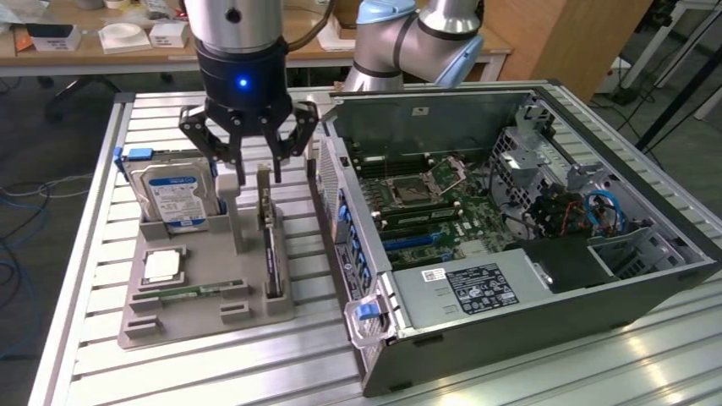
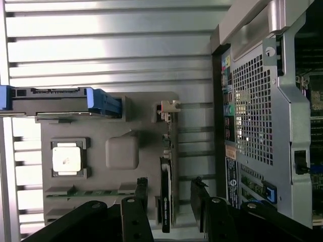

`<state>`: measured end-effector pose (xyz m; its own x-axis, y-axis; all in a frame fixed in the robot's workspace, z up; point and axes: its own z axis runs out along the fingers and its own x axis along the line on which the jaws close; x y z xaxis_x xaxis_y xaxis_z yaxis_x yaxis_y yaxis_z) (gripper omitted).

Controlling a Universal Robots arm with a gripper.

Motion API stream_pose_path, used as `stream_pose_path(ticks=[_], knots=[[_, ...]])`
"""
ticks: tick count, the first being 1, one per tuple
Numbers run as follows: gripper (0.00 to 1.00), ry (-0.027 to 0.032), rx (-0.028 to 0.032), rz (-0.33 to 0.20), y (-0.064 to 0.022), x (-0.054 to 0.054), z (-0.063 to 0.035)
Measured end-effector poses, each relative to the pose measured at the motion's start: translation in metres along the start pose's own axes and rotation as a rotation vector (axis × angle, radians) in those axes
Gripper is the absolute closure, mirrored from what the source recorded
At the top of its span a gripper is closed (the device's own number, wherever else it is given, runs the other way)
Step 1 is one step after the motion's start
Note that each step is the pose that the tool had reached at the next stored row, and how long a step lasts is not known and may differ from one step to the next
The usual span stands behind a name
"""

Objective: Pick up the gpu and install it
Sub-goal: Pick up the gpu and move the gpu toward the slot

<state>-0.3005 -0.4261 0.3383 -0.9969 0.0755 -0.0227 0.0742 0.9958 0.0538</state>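
Observation:
The gpu [image 1: 270, 245] is a thin dark card standing on its edge in a slot of the grey holder tray [image 1: 203, 320], to the exterior view's left of the open computer case [image 1: 508, 228]. My gripper [image 1: 253, 162] hangs over the card's middle, open, with one finger on each side and a gap to the card on both. In the wrist view the gpu [image 2: 165, 194] appears edge-on, its metal bracket [image 2: 167, 108] at one end, and my gripper [image 2: 170, 196] straddles it with its black fingers [image 2: 200, 196] apart.
The tray also holds a silver hard drive [image 1: 175, 199] upright, a square processor [image 1: 164, 266] and a green memory stick [image 1: 194, 292]. The case lies on its side with the motherboard [image 1: 434, 207] exposed. Its rear panel [image 2: 257, 116] stands close to the tray.

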Motion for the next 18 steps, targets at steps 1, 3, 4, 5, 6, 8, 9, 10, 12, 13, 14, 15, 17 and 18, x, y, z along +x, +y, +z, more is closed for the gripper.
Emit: stream_pose_path(ticks=[1, 3, 4, 5, 6, 8, 9, 10, 12, 13, 14, 15, 17, 18], knots=[[0.53, 0.0001, 0.0000, 0.000, 0.0000, 0.000, 0.0007], [0.53, 0.0000, 0.0000, 0.000, -0.0001, 0.000, 0.0021], [0.53, 0.0000, 0.0000, 0.000, -0.0002, 0.000, 0.0027], [0.53, 0.0000, -0.0001, 0.000, -0.0002, 0.000, 0.0034], [0.53, 0.0000, 0.0000, 0.000, -0.0002, 0.000, 0.0041], [0.53, 0.0000, -0.0001, 0.000, -0.0003, 0.000, 0.0056], [0.53, 0.0000, 0.0000, 0.000, -0.0003, 0.000, 0.0063], [0.53, 0.0001, 0.0000, 0.000, -0.0004, 0.000, 0.0070], [0.53, 0.0000, 0.0001, 0.000, -0.0004, 0.000, 0.0084], [0.53, 0.0001, 0.0000, 0.000, -0.0005, 0.000, 0.0090], [0.53, 0.0001, 0.0000, 0.000, -0.0005, 0.000, 0.0097], [0.53, 0.0001, 0.0000, 0.000, -0.0005, 0.000, 0.0103], [0.53, 0.0001, 0.0001, 0.000, -0.0006, 0.000, 0.0115], [0.53, 0.0001, 0.0000, 0.000, -0.0006, 0.000, 0.0120]])
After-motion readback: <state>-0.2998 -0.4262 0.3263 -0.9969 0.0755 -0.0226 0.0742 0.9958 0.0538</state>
